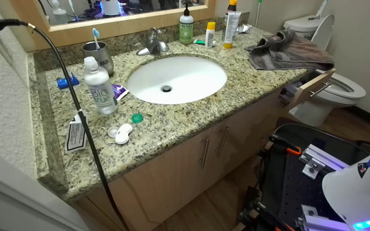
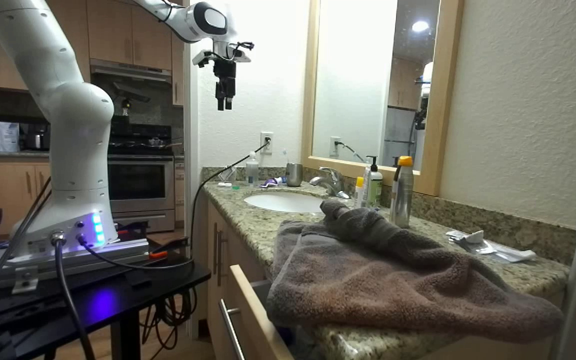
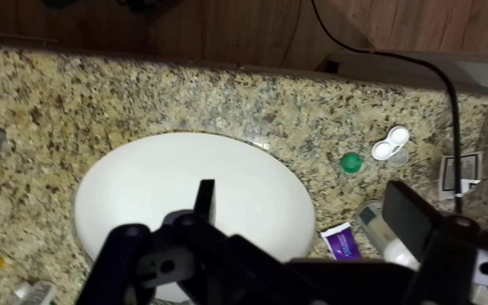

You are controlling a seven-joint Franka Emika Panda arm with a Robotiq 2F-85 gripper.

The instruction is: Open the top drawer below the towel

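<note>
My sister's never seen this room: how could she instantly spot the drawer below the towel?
Find the speckled counter with the oval sink set into it, then the gray-brown towel near the toilet. The drawer sits below that towel, pulled open, unlike the shut cabinet doors under the sink.

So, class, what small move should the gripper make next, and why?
Probably a move across toward the towel and down, for a further pull: in both exterior views the drawer stands only partly open below the towel. The gripper is high above the counter, its jaws apart and holding nothing, so the whole pull seems left to do.
</note>
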